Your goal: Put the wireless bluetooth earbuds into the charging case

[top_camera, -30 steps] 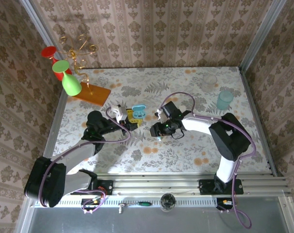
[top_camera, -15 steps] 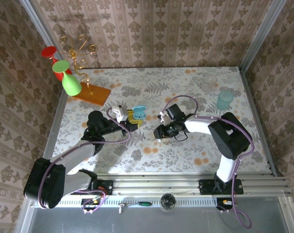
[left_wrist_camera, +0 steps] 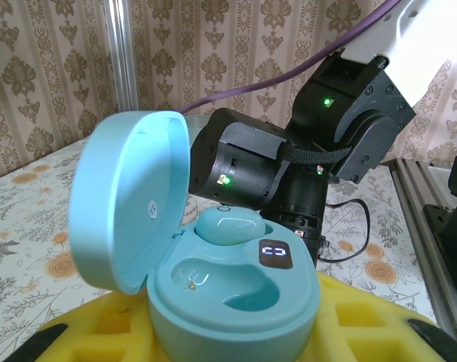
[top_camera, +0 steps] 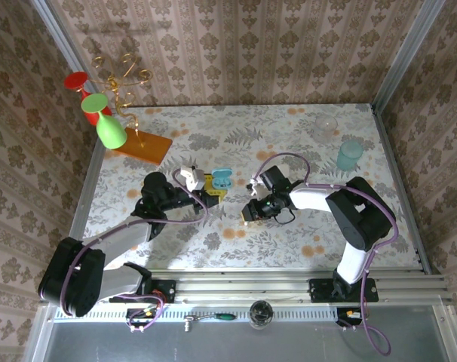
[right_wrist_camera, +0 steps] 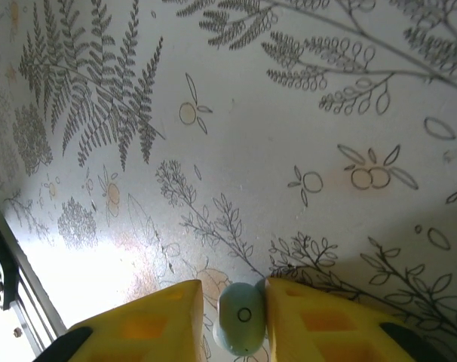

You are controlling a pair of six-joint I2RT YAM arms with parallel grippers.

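The charging case [left_wrist_camera: 236, 302] is a teal rounded box with its lid [left_wrist_camera: 127, 196] swung open. It sits between the yellow fingers [left_wrist_camera: 379, 320] of my left gripper [left_wrist_camera: 236, 343], which is shut on it. One pale teal earbud [left_wrist_camera: 228, 226] is seated in the far socket; the near socket is empty. From above, the case [top_camera: 222, 178] and left gripper [top_camera: 212, 190] are left of centre. My right gripper [right_wrist_camera: 234, 317] is low over the table, its fingers on either side of a second earbud [right_wrist_camera: 242, 318]. The right finger touches it and the left stands a sliver off. From above, the right gripper [top_camera: 249, 213] is right of the case.
A wire stand on an orange base [top_camera: 144, 143] holds a green goblet [top_camera: 108, 124] and a red one [top_camera: 78, 81] at the back left. A clear cup [top_camera: 326, 127] and a teal cup [top_camera: 349, 154] stand at the back right. The right arm [left_wrist_camera: 289, 173] looms just behind the case.
The right gripper has come down and a little right onto the table, and its fingers have narrowed around the earbud. The left gripper has carried the case slightly right.
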